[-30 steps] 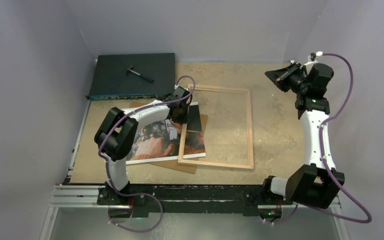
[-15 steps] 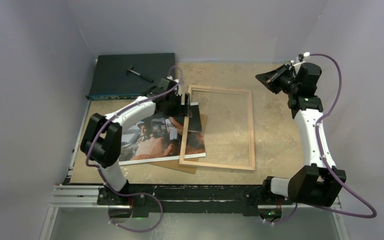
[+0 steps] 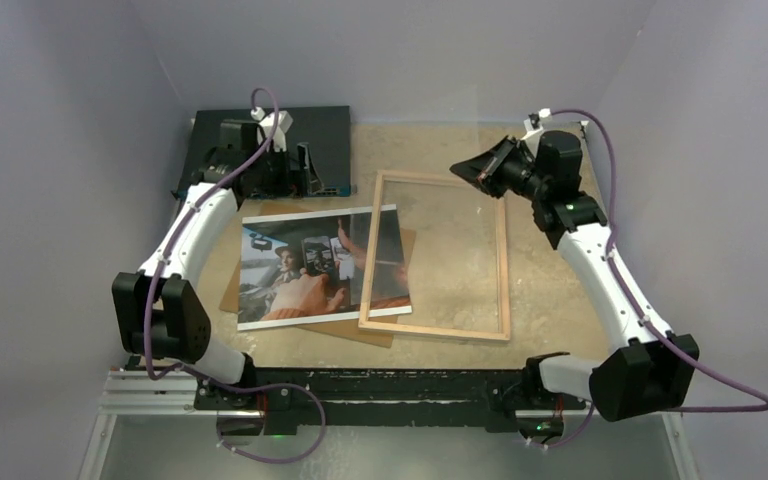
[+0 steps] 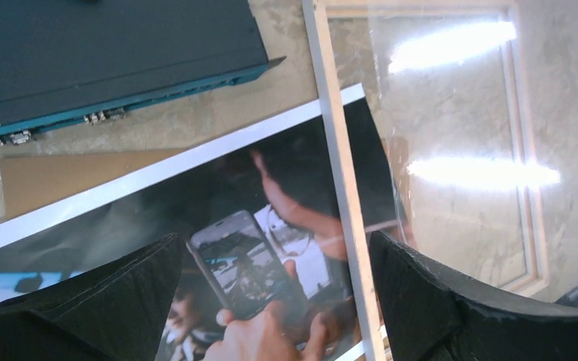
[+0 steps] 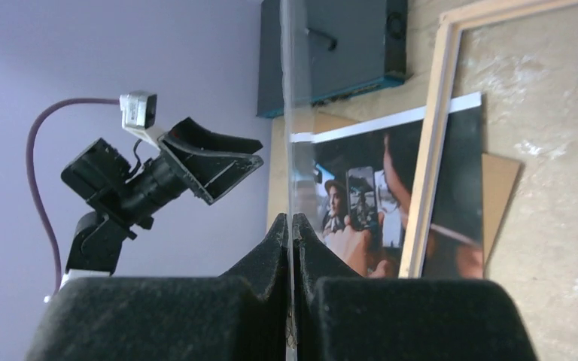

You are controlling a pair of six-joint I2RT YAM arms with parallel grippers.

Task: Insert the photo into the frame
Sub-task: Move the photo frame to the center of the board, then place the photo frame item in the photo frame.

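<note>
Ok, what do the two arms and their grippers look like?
On the left arm and right arm: white link shells, black joint housings, a purple cable looping along each. The left gripper and right gripper have broad, matte black wedge-shaped fingers.

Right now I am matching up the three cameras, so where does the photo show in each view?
Top external: photo lies left of centre, face up.
Left wrist: photo fills the lower left and middle.
Right wrist: photo sits just right of centre.
Shared landmark: the frame, whose wood rail crosses the photo's right part in every view.
</note>
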